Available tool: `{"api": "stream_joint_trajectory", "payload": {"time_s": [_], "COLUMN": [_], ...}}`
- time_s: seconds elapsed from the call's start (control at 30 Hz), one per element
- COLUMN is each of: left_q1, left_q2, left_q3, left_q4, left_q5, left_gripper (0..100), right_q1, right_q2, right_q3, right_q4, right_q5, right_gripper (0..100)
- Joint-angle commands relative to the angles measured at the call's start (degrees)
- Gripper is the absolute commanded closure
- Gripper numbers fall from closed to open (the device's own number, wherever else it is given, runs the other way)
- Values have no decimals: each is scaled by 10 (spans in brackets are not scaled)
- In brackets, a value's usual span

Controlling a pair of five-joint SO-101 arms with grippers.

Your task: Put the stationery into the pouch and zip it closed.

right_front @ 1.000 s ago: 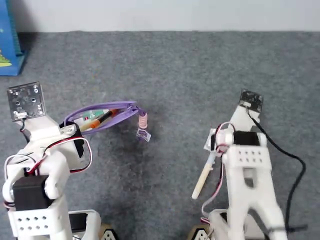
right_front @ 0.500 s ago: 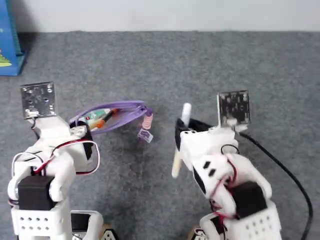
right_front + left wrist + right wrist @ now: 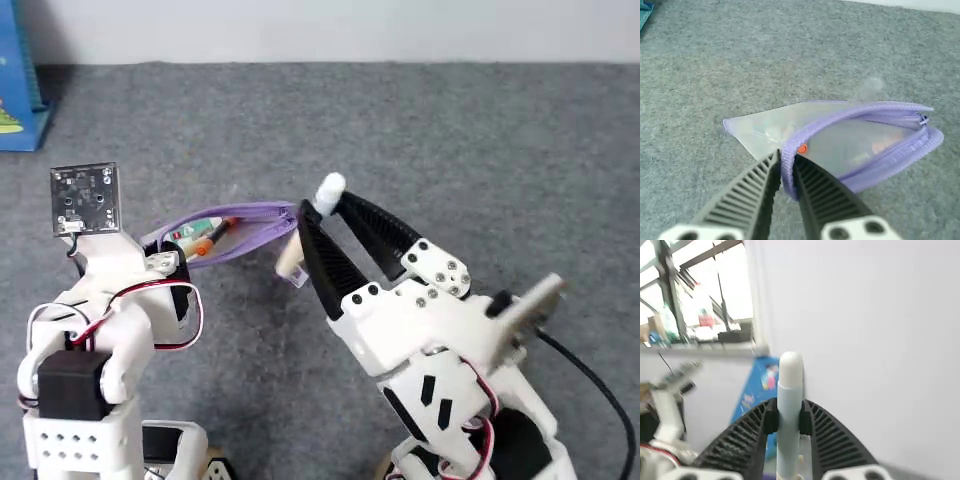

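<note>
**Grey table, pen held at the pouch's right end**

Grey, felt-like covering runs across the whole table [image 3: 480, 130], with a pale wall behind it and a blue box [image 3: 20, 80] at the far left edge. On the left side lies the pouch [image 3: 225, 235], clear with a purple zip, its long axis running left to right. The left gripper [image 3: 785, 172] is pinched narrowly on the far rim of the zip, lifting it so the mouth gapes. An orange-tipped pen [image 3: 205, 240] already lies inside.

The right gripper [image 3: 320, 206] is clamped on a pale pen [image 3: 327, 188]. The pen stands across the jaws, its white cap up and to the far side, its lower end just at the pouch's right tip.

From that gripper the opening lies to the left. The pen's axis looks roughly crosswise to the pouch's, so it probably has to be turned towards the pouch's length and fed leftwards into the mouth. The right arm is the one placed to do this, while the left holds the rim.
</note>
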Motion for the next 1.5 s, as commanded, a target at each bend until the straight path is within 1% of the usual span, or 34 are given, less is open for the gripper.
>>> {"api": "stream_joint_trajectory", "payload": {"time_s": [0.0,0.13,0.37,0.47,0.53,0.63,0.77,0.83,0.93,1.07,1.13,1.27,1.37,1.47], "left_q1": [6,6,5,4,4,4,4,4,4,4,4,4,4,4], "left_q2": [4,4,4,2,2,1,1,1,1,0,0,0,0,0], "left_q3": [-19,-19,-18,-9,-5,-3,-3,-4,-4,-4,-4,-4,-4,-4], "left_q4": [-12,-12,-10,-12,-12,-12,-12,-12,-12,-12,-11,-11,-11,-10], "left_q5": [4,4,4,4,3,2,2,2,2,2,2,2,2,2], "left_gripper": [988,988,988,988,988,988,988,988,988,988,988,988,988,988], "right_q1": [-12,-12,-9,-8,-9,-13,-27,-27,-23,-10,12,57,69,69], "right_q2": [-5,21,124,166,183,194,167,136,77,2,-25,-35,-8,32], "right_q3": [33,107,179,200,203,203,201,201,201,194,192,197,211,236], "right_q4": [-124,-232,-360,-405,-410,-357,-283,-251,-197,-84,-22,86,116,100], "right_q5": [7,8,8,9,9,38,79,88,91,88,84,36,0,-20], "right_gripper": [991,991,991,991,991,961,799,757,778,833,846,848,848,848]}}
